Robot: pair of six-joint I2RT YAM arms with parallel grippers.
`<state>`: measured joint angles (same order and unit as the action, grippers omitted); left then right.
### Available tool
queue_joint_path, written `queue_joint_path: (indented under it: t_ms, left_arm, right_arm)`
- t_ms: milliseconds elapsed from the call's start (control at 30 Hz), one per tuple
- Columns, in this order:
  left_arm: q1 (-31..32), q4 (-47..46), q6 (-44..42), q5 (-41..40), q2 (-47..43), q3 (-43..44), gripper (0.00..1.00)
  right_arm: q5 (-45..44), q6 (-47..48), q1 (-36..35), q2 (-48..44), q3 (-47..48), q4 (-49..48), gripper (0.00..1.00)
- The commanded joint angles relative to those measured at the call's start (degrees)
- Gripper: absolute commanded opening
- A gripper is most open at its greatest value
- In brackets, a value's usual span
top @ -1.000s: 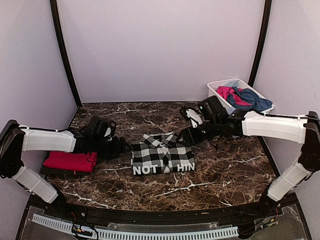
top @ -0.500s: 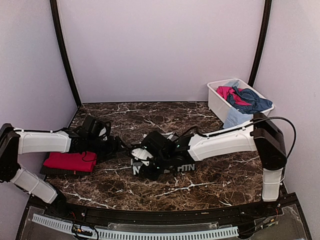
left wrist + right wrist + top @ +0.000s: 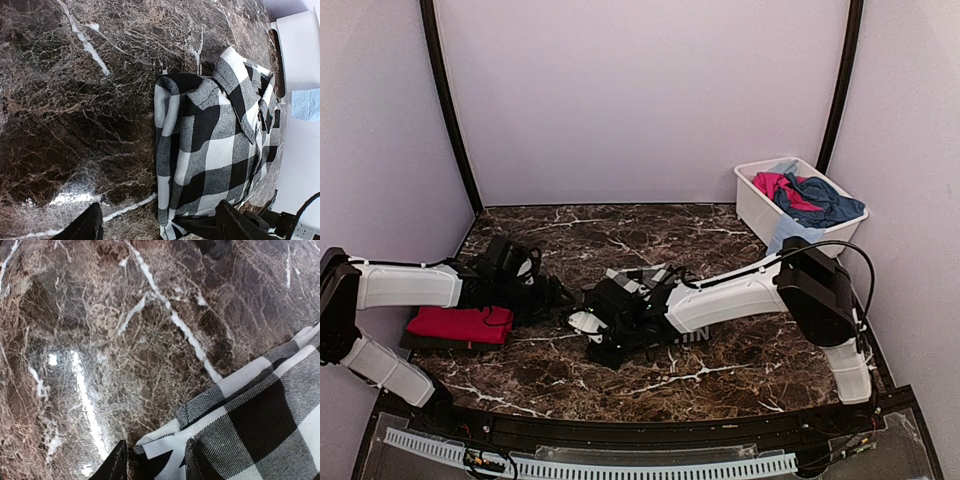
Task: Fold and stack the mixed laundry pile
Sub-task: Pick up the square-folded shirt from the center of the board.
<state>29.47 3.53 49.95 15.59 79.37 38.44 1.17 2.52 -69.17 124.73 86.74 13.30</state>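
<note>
The black-and-white checked shirt (image 3: 638,277) lies folded mid-table, mostly hidden under my right arm in the top view. My right gripper (image 3: 595,335) reaches across to its near-left corner. In the right wrist view that gripper (image 3: 156,462) is closing on the white corner of the shirt (image 3: 265,410). My left gripper (image 3: 560,297) is open just left of the shirt. In the left wrist view its fingers (image 3: 85,226) straddle the edge of the shirt (image 3: 215,145) without holding it. A folded red tee (image 3: 460,322) lies under the left forearm.
A white tub (image 3: 750,200) stands at the back right with pink and navy garments (image 3: 805,195) in it, and a light blue piece (image 3: 785,235) hangs over its front. The right arm spans the table from right to centre.
The right arm swung from the shirt's far right side across to its near-left corner, and its jaws narrowed onto that corner. The left arm barely moved.
</note>
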Motion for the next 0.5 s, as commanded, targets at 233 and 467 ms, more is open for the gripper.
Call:
queue_joint_path:
  t_ms: [233, 467]
  left_arm:
    - [-0.38, -1.07, 1.69, 0.23, -0.3, -1.61, 0.77]
    - [-0.3, -5.39, 4.06, 2.46, 2.72, -2.31, 0.75]
  right_arm:
    - [-4.37, 0.27, -0.15, 2.23, 1.14, 0.59, 0.0]
    - [-6.25, 0.39, -0.05, -6.24, -1.51, -4.83, 0.0]
